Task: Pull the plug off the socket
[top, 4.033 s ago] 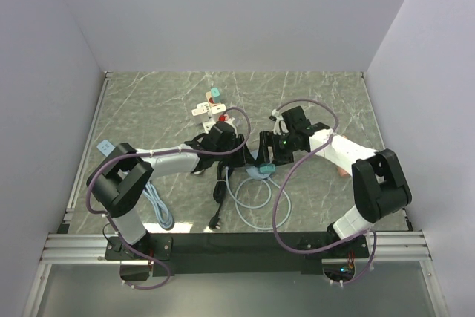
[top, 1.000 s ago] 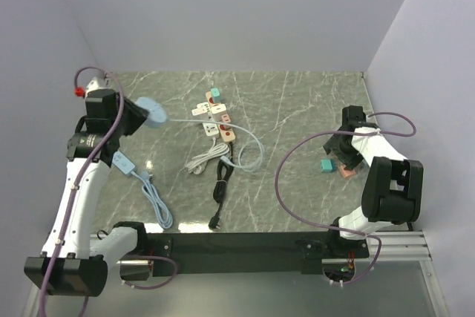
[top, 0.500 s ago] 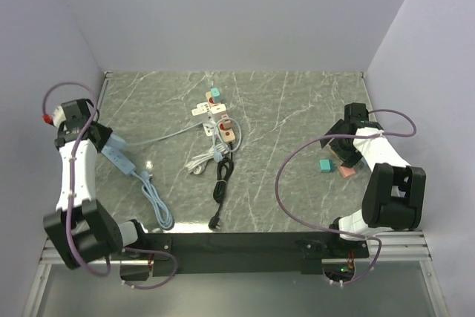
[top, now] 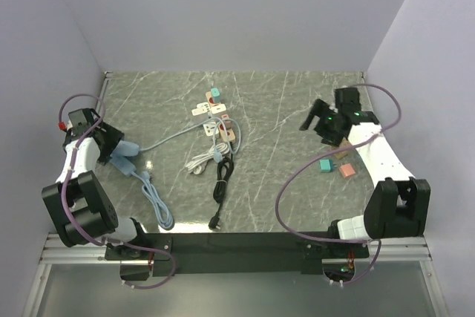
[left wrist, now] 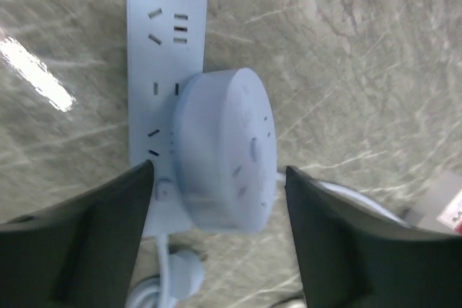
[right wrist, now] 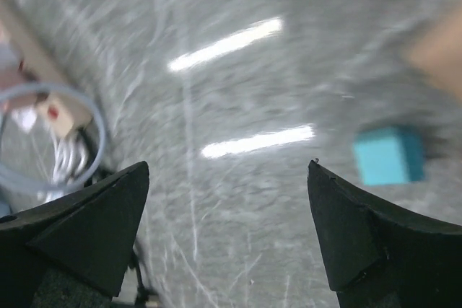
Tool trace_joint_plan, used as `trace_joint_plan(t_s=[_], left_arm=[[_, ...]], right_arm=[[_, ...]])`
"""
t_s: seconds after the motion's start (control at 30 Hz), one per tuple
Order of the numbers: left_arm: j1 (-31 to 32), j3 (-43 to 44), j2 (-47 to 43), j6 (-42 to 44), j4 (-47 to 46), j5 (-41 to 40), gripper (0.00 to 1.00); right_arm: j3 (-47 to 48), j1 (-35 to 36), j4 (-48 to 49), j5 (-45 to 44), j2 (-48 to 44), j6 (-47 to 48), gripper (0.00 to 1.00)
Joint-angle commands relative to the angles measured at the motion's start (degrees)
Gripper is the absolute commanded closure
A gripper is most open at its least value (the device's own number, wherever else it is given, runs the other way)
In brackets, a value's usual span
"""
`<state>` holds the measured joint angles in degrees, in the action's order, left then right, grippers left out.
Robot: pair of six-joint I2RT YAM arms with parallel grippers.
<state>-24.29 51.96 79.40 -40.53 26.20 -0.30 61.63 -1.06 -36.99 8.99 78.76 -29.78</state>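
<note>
One round pale-blue plug (left wrist: 224, 149) is in view. It lies at the far left of the desk (top: 297, 94), on top of the one blue power strip (left wrist: 155, 70). In the left wrist view it covers the strip's lower sockets, and three socket groups show above it. Whether its pins are seated in that strip cannot be told.

The left gripper (left wrist: 218, 169) hangs over the plug with its two fingers (left wrist: 79, 243) spread. One finger is on each side of the plug, just beside it, with a thin gap showing. A pale-blue cable (top: 174, 135) runs from the plug toward the middle of the desk.

At the middle there appear to be two more strips, set end to end. One is a white power strip (top: 202, 108) and the other a beige power strip (top: 225, 131), though they are small in the overhead view. Below them lie one bundled white cable (top: 204, 161) and one black cable (top: 220, 187). One coiled blue lead (top: 157, 206) runs off the blue strip.

The right gripper (right wrist: 228, 165) is well apart from the plug, raised over the right half of the desk. Its jaws are parted wide and hold nothing. Near it sit one teal cube (top: 325, 165) and one pink block (top: 346, 171), side by side.
</note>
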Motion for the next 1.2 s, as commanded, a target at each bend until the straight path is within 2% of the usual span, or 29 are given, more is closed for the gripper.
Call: trace_joint_plan(t_s=[0.0,0.03,0.07,0.33,0.4,0.43,0.53,0.57,0.63,0.67,0.77,0.93,1.17], left_arm=[[-0.1,-0.3,-0.6,1.4,-0.7,0.9,0.17],[0.0,-0.4,-1.3,1.5,-0.7,1.3,0.06],[-0.1,-0.4,-1.9,1.7,-0.4,2.1,0.00],[1.3,0.9,-10.6,1.0,5.3,6.4,0.00],[3.9,1.1,-14.3,0.5,4.9,8.1,0.01],[5.1,0.9,-15.3,0.5,3.9,12.3,0.01],[13.3,3.0,-16.1,1.3,0.8,18.1,0.01],[20.1,3.9,-15.6,1.5,0.2,18.0,0.00],[27.9,9.2,-11.6,3.2,1.0,14.1,0.01],[34.3,10.9,-10.0,3.7,1.1,12.2,0.01],[42.4,16.3,-2.6,5.1,0.6,8.9,0.01],[50.2,25.6,10.1,7.7,1.4,2.4,0.01],[54.5,34.2,23.2,9.6,4.6,0.5,0.01]], right_arm=[[4.5,7.1,0.2,4.7,1.6,5.5,0.04],[4.9,8.1,0.2,4.7,1.9,5.5,0.04],[5.1,8.8,0.3,5.0,2.4,5.1,0.04],[6.2,10.6,0.3,5.6,3.5,5.3,0.03],[6.1,10.6,0.5,6.0,3.0,5.1,0.03],[6.1,10.6,0.3,6.3,2.8,5.2,0.03],[5.8,10.7,0.1,6.5,2.4,5.3,0.03],[5.7,10.6,0.1,6.6,1.9,5.4,0.03],[5.3,10.7,0.1,6.8,1.6,5.7,0.03],[5.2,10.7,0.1,6.7,1.3,5.8,0.03],[4.5,10.7,-0.3,6.8,0.5,6.0,0.03],[2.7,10.7,-0.1,7.3,-1.9,5.5,0.03],[0.6,10.7,-0.4,6.6,-4.6,5.1,0.03]])
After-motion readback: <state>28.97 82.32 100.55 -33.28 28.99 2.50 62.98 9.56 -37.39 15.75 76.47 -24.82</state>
